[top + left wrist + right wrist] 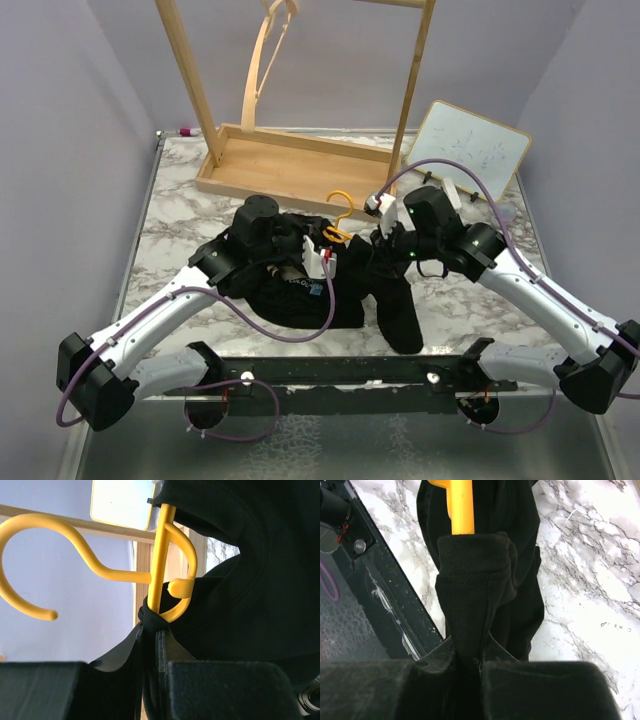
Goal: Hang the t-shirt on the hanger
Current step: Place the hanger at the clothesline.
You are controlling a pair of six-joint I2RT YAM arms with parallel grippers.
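Observation:
The black t-shirt (305,295) lies bunched mid-table, one part trailing toward the near rail. The hook and part of the arms of the yellow hanger (341,212) stick out of it at the back. In the left wrist view the hanger (161,555) is turned on its side, with the t-shirt (260,580) gathered tightly round one of its arms. My left gripper (150,642) is shut on that gathered cloth just below. In the right wrist view a hanger (461,505) arm runs into a fold of the t-shirt (472,575). My right gripper (472,655) is shut on this fold. Both grippers, left (320,258) and right (385,238), sit at the shirt's back edge.
A wooden rack with a tray base (290,165) stands behind the shirt, a pale wooden hanger (262,60) hanging on it. A small whiteboard (470,150) leans at the back right. A black rail (350,375) runs along the near edge of the marble table (180,220).

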